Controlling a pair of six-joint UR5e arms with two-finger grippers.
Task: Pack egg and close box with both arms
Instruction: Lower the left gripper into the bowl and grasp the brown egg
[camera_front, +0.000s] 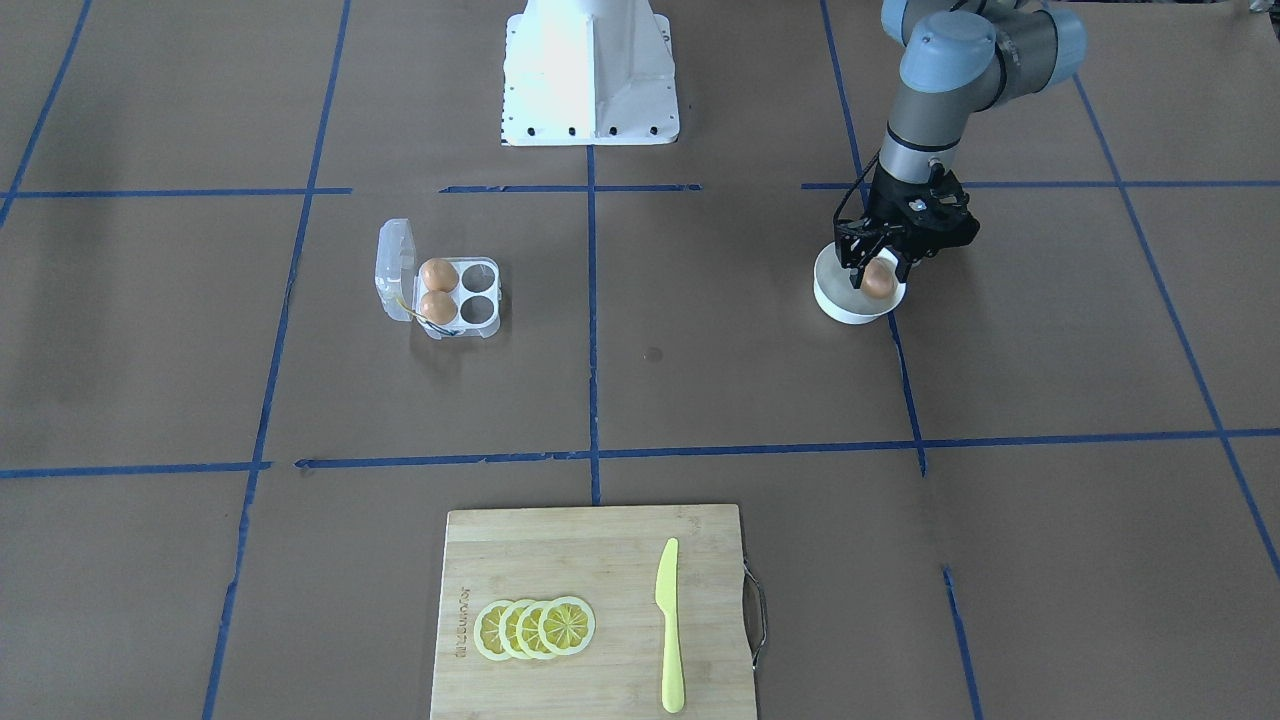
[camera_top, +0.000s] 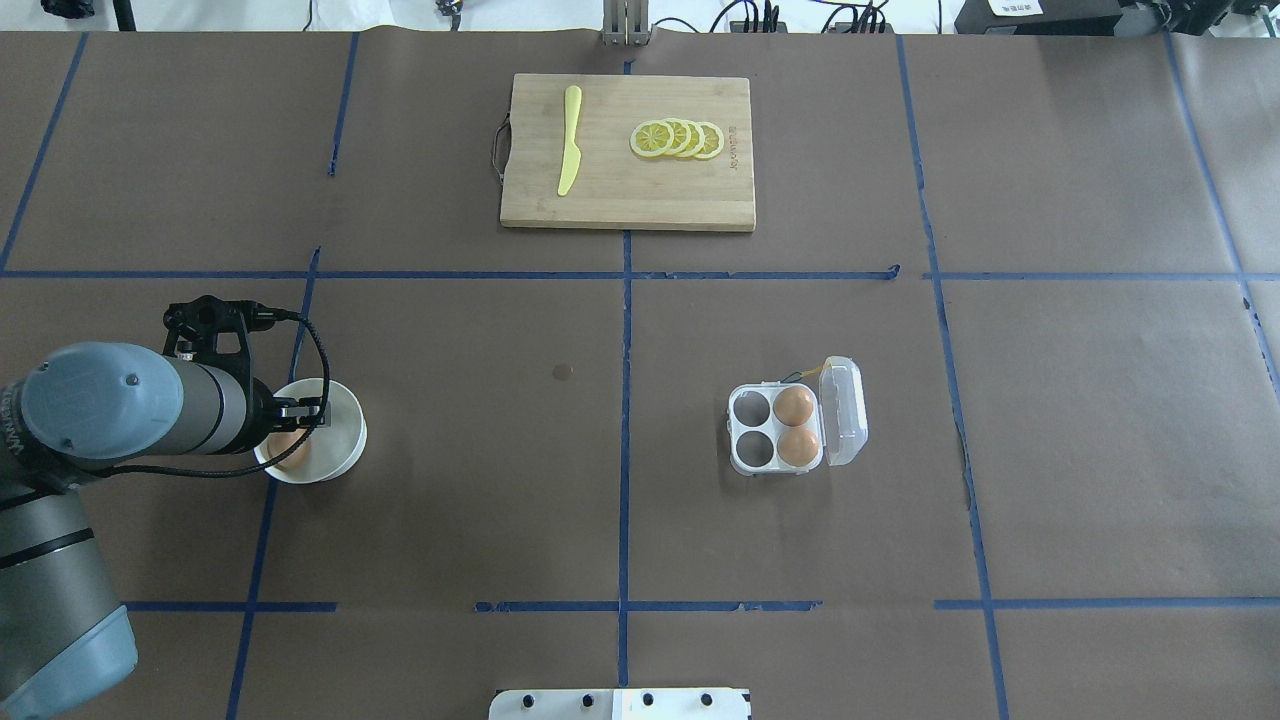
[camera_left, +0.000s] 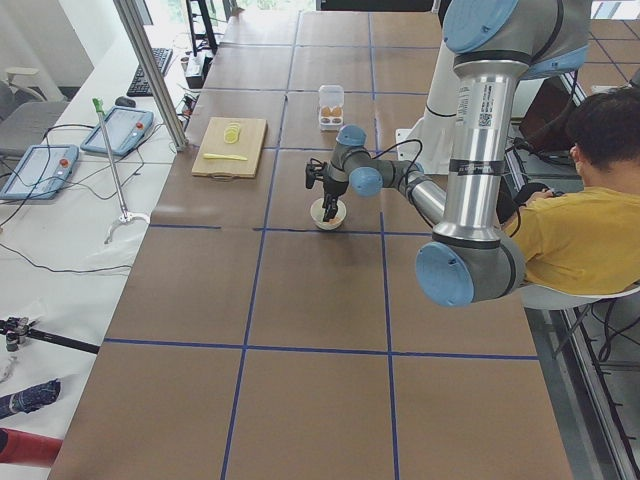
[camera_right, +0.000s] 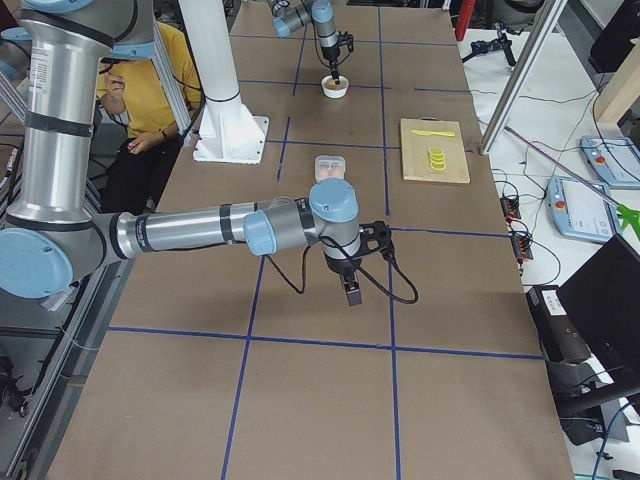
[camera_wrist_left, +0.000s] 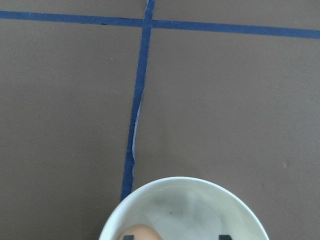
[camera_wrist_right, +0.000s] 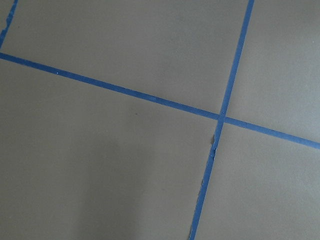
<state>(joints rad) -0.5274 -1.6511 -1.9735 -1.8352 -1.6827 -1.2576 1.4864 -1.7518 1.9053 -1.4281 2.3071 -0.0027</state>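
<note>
1. Found left gripper (camera_front: 879, 266) lowered into the white bowl (camera_front: 832, 300), on the robot's left side of the table (camera_top: 450, 500). Saw its fingertips (camera_wrist_left: 225, 237) set wider than the egg in the wrist view: parted, not pinching.
2. Placed the egg (camera_front: 880, 283) between those fingers, down in the bowl, close by one finger and clear of the other. Cannot tell whether touching. Cannot read its long axis either; too much hidden by the fingers.
3. Judged the step in hand as closing on the egg ahead of a lift.
4. Located the box (camera_top: 742, 432) well apart, toward the robot's right, across the centre tape line (camera_top: 625, 400). Noted lid (camera_top: 845, 412) swung open on the side away from the left gripper, packed eggs (camera_top: 795, 405) in the two cells beside it, and empty cells (camera_top: 754, 408) on the side facing the bowl.
5. Expect a sideways carry to the right, ending at the nearer, empty cells — no need to pass over the packed pair or the lid.
6. Spotted right gripper (camera_right: 351, 290) only in the right side view, hanging above the table past the box. Cannot tell whether parted or pressed together; no fingers in its own wrist view.
7. Rated the left arm as the one for the egg — right arm likely needed only at the lid.
</note>
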